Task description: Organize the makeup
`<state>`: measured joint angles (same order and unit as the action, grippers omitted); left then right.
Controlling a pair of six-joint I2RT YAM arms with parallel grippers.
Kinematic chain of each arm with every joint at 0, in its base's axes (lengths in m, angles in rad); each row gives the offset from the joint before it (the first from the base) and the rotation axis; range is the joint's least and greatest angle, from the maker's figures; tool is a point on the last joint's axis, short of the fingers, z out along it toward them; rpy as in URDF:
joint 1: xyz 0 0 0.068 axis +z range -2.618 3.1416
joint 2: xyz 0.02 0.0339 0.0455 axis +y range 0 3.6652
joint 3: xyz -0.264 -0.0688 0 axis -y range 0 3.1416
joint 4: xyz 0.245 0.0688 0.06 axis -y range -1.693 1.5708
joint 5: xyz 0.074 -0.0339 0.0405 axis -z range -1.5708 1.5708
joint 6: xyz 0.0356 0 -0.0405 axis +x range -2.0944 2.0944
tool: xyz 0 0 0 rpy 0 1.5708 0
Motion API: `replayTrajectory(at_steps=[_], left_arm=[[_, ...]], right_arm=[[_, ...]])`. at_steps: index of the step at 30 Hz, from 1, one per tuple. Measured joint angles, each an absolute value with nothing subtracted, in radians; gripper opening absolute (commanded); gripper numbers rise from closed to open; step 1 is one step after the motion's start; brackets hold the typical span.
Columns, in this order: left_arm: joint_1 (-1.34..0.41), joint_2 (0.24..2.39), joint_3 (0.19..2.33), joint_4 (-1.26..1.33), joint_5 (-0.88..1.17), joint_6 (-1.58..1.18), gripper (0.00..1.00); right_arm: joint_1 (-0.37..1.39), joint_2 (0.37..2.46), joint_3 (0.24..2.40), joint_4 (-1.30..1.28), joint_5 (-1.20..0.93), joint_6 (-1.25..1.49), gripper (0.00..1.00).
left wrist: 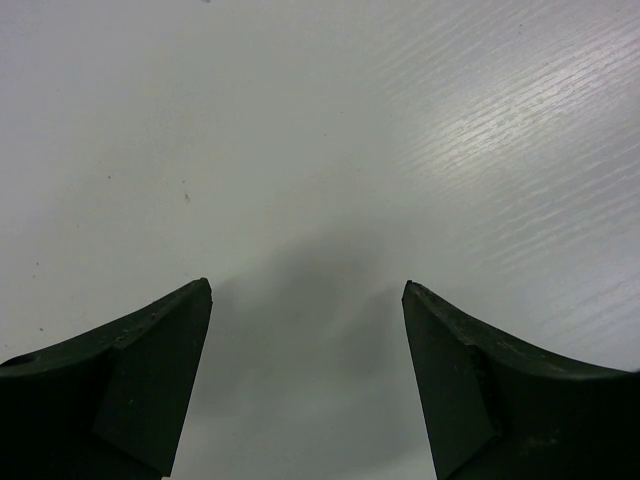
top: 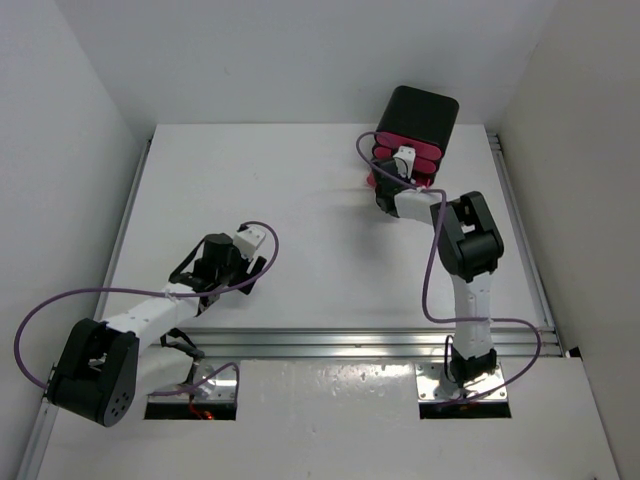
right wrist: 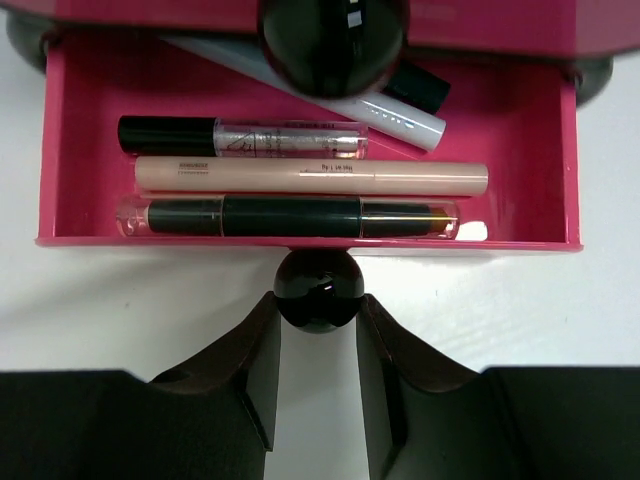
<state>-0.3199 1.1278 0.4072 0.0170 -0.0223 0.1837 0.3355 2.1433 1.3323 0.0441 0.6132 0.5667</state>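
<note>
Right end effector [right wrist: 318, 305] pinches glossy round black knob [right wrist: 319, 288] of pink drawer [right wrist: 150, 242].

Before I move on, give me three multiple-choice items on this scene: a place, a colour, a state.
1. Where does the beige pencil lie? A on a shelf; B in the open pink drawer; C in a cup.
2. What colour is the knob held by the right end effector? A gold; B black; C white.
3. The left end effector is: A shut on a sponge; B shut on a pencil; C open, empty.
Key: B, it lies inside the drawer; B, the knob shines black; C, jaws wide over bare table.
</note>
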Motion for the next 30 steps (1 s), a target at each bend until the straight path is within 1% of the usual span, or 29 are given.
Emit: replayTrajectory(at_steps=[12, 15, 20, 22, 27, 30], left_arm=[[-0.320, 1.131, 0.407, 0.017, -0.022, 0.184, 0.83], [-0.320, 1.131, 0.407, 0.017, -0.022, 0.187, 0.83], [-0.320, 1.131, 0.407, 0.017, -0.022, 0.198, 0.83], [-0.320, 1.132, 0.407, 0.017, -0.022, 0.199, 0.83], [-0.320, 1.132, 0.407, 0.017, -0.022, 0.199, 0.83], [-0.320, 1.131, 0.407, 0.017, -0.022, 0.200, 0.83]], right_arm=[[0.287, 2.226, 1.403, 0.178, 0.595, 0.414, 0.17], [0.284, 2.239, 1.403, 0.222, 0.596, 0.366, 0.21], [0.282, 2.260, 1.403, 0.286, 0.605, 0.299, 0.23], [0.282, 2.271, 1.411, 0.299, 0.611, 0.278, 0.25], [0.283, 2.292, 1.434, 0.314, 0.621, 0.252, 0.25], [0.283, 2.292, 1.435, 0.314, 0.620, 0.249, 0.30]])
